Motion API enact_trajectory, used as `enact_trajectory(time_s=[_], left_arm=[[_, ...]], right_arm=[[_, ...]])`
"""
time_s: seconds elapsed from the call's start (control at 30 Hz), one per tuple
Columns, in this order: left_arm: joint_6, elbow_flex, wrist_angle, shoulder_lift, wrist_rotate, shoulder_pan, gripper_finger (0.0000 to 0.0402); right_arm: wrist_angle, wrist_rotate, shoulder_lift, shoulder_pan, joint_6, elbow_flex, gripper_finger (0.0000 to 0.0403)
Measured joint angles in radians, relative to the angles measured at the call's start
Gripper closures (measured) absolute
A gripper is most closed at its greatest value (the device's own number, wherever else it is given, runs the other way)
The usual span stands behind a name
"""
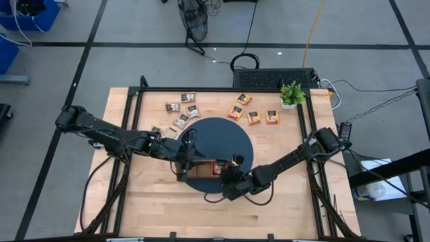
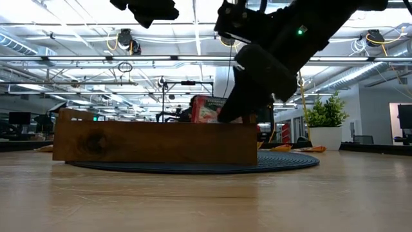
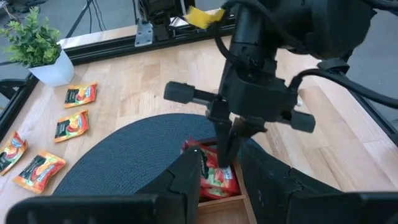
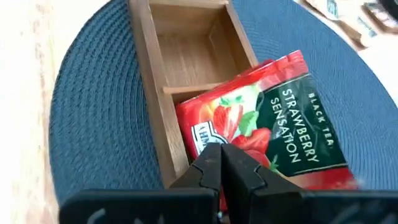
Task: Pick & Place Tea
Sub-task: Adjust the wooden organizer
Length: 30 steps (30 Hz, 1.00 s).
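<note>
I have the right gripper (image 4: pixel 222 163) clamped on a red strawberry tea sachet (image 4: pixel 273 124) over the wooden tray (image 4: pixel 163 93), ready to release; left gripper (image 3: pixel 219 180) waits open beside it.

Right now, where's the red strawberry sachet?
The red strawberry sachet is pinched in the right gripper, tilted over the end compartment of the wooden tray on the dark round mat, mid-table.

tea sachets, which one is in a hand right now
The red strawberry sachet, pinched by the right hand over the wooden tray. The orange sachets and brown sachets lie loose on the table.
</note>
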State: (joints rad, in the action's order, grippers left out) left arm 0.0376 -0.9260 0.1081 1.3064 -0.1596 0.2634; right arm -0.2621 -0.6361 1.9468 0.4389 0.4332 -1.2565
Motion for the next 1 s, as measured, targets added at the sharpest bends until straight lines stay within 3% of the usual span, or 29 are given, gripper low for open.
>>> enact_trajectory(time_s=[0.37, 0.67, 1.0], left_arm=[[0.0, 0.0, 0.005, 0.0, 0.0, 0.0, 0.0282], [-0.002, 0.0, 0.005, 0.0, 0.0, 0.0, 0.0282], [-0.002, 0.0, 0.009, 0.0, 0.0, 0.0, 0.0282]], right_arm=[[0.006, 0.042, 0.033, 0.017, 0.067, -0.002, 0.0403], [-0.004, 0.162, 0.027, 0.026, 0.184, -0.001, 0.0403], [0.079, 0.134, 0.023, 0.028, 0.124, 0.002, 0.0403]])
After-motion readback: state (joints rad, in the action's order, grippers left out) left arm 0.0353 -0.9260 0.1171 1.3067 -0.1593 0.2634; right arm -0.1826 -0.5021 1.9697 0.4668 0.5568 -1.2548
